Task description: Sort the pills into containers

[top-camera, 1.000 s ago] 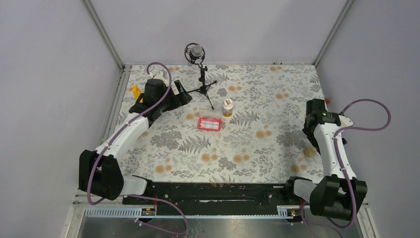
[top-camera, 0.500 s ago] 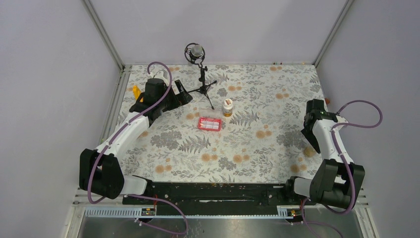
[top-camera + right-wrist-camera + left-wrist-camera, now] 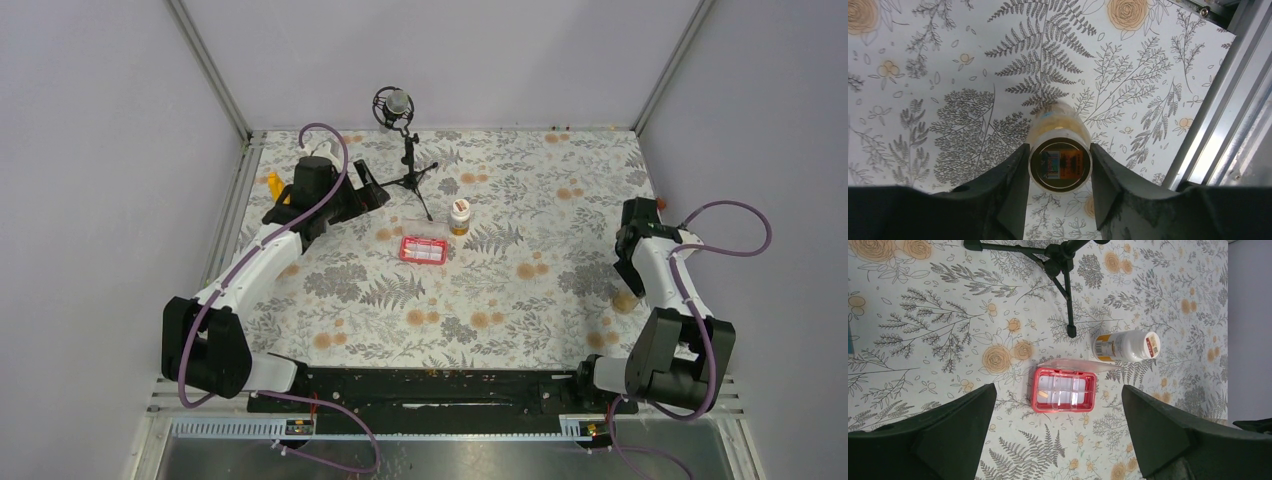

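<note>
My right gripper (image 3: 1059, 156) is shut on the small clear yellowish bottle (image 3: 1058, 125), a finger pressed against each side, with the bottle's round end facing the camera. From above, that bottle (image 3: 625, 302) sits at the cloth's right edge under my right gripper (image 3: 628, 288). The pink compartment box (image 3: 1064, 390) lies open in the middle with one pill (image 3: 1044, 395) in a left cell. The white-capped, orange-labelled bottle (image 3: 1125, 346) stands behind it, to the right. My left gripper (image 3: 1058, 432) hovers open behind the box (image 3: 423, 249), to the left, holding nothing.
A black microphone on a tripod (image 3: 405, 150) stands at the back centre, one leg reaching near the white-capped bottle (image 3: 459, 216). A yellow block (image 3: 274, 185) sits at the left edge. The aluminium frame rail (image 3: 1243, 100) runs close beside the right gripper.
The right arm has drawn in and lowered over the clear yellowish bottle, and its jaws have closed from wide open onto the bottle. The left arm has barely moved.
</note>
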Action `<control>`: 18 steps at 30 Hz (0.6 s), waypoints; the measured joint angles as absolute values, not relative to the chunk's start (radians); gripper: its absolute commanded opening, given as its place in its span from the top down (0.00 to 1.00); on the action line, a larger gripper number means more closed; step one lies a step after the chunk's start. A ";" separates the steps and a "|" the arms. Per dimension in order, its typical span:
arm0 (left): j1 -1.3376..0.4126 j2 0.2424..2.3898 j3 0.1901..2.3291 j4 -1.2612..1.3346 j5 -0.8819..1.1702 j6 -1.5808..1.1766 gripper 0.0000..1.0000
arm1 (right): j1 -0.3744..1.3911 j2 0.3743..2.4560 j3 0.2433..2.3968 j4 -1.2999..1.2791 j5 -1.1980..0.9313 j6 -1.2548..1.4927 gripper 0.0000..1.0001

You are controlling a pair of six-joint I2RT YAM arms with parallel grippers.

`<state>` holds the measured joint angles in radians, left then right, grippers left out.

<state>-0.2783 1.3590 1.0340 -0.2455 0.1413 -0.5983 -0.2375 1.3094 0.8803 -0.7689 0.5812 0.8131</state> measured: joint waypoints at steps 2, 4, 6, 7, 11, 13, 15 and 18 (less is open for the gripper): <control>-0.278 1.359 1.034 -0.246 0.147 -0.598 0.01 | -0.239 1.308 0.876 -0.769 0.582 0.808 0.70; -0.278 1.359 1.034 -0.243 0.152 -0.596 0.01 | -0.239 1.304 0.875 -0.768 0.575 0.796 0.72; -0.278 1.359 1.034 -0.236 0.160 -0.591 0.01 | -0.239 1.292 0.871 -0.768 0.553 0.778 0.73; -0.278 1.359 1.034 -0.231 0.164 -0.589 0.01 | -0.239 1.279 0.868 -0.769 0.531 0.766 0.74; -0.278 1.359 1.034 -0.211 0.203 -0.568 0.01 | -0.233 1.224 0.866 -0.769 0.433 0.736 0.75; -0.278 1.359 1.033 -0.197 0.230 -0.557 0.01 | -0.215 1.203 0.866 -0.768 0.370 0.723 0.75; -0.282 1.359 1.032 -0.175 0.272 -0.545 0.01 | -0.180 1.195 0.867 -0.761 0.282 0.703 0.76; -0.294 1.359 1.019 -0.126 0.339 -0.520 0.01 | -0.121 1.196 0.868 -0.738 0.139 0.672 0.75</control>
